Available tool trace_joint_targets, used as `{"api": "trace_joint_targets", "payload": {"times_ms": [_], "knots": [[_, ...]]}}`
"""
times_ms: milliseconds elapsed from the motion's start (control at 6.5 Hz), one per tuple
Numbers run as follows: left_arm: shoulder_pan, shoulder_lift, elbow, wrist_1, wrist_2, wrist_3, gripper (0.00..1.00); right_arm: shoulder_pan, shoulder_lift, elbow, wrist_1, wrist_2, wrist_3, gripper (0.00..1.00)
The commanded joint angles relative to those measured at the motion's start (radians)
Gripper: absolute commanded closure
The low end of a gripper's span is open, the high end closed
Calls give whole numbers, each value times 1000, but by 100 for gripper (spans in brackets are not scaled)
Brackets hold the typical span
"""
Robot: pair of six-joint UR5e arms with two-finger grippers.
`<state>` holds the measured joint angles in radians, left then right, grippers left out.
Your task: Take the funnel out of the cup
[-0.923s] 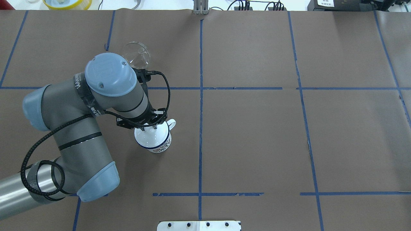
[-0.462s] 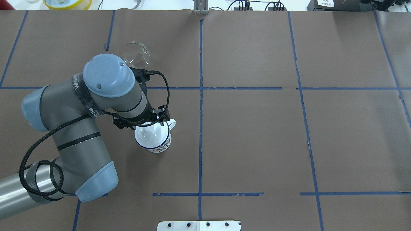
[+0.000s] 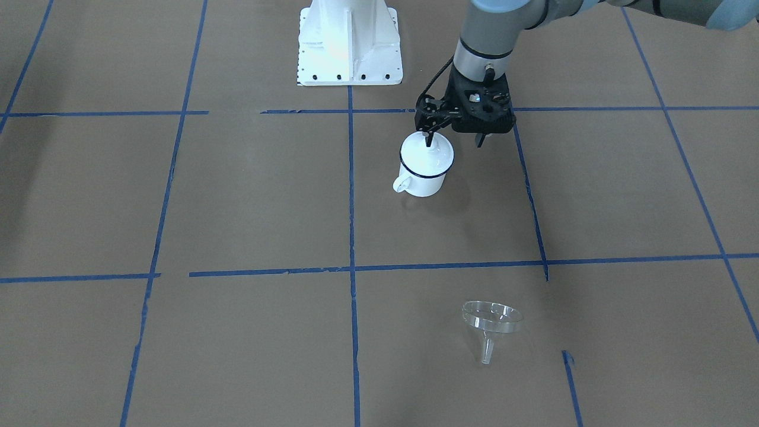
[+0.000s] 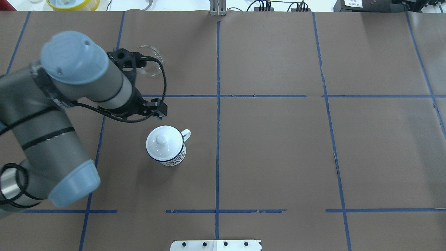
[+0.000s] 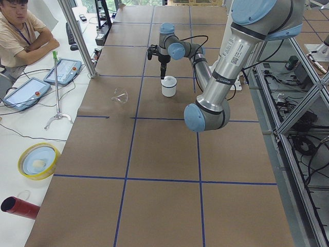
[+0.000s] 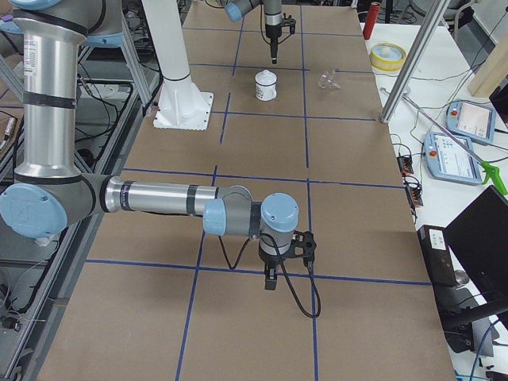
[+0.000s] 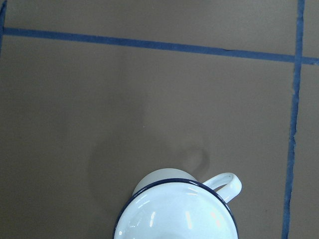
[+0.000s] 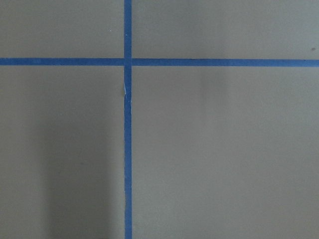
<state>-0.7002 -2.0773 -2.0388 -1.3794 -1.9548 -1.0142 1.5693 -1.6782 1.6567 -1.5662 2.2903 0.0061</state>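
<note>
Exterior front-facing shows the left jaws spread wide, empty, raised clear of the cup (image 3: 424, 178); right jaws cannot be judged.

Robotics lab, plainly: brown-papered table (image 4: 278, 157) gridded with blue tape (image 4: 217, 157), two teach pendants (image 5: 64, 71) on a white side bench (image 5: 25, 116) (a person (image 5: 15, 42) seated beside them), aluminium frame post (image 5: 76, 36), cables (image 4: 261, 6) along the far edge.

I see the lid (image 4: 161, 139) on the cup (image 4: 171, 158), left of the table (image 4: 278, 139) centre, my left gripper (image 3: 453, 141) raised just beyond it, the funnel (image 3: 492, 317) on the table farther out, well apart.
</note>
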Motion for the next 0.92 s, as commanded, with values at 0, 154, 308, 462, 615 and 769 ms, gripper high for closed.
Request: {"api": "trace_joint_targets", "payload": {"times_ms": [0,154,308,462,615,769], "knots": [[-219,150,-67,0,-94,351,0,0,0,0,0,0,0,0],[-357,233,-52,2,-172,528,0,0,0,0,0,0,0,0],[-551,305,7,-1,-325,622,0,0,0,0,0,0,0,0],[-670,388,81,-1,-396,790,0,0,0,0,0,0,0,0],[-746,443,153,0,-397,973,0,0,0,-1,0,0,0,0],[-848,477,249,5,-400,1150,0,0,0,0,0,0,0,0]]}}
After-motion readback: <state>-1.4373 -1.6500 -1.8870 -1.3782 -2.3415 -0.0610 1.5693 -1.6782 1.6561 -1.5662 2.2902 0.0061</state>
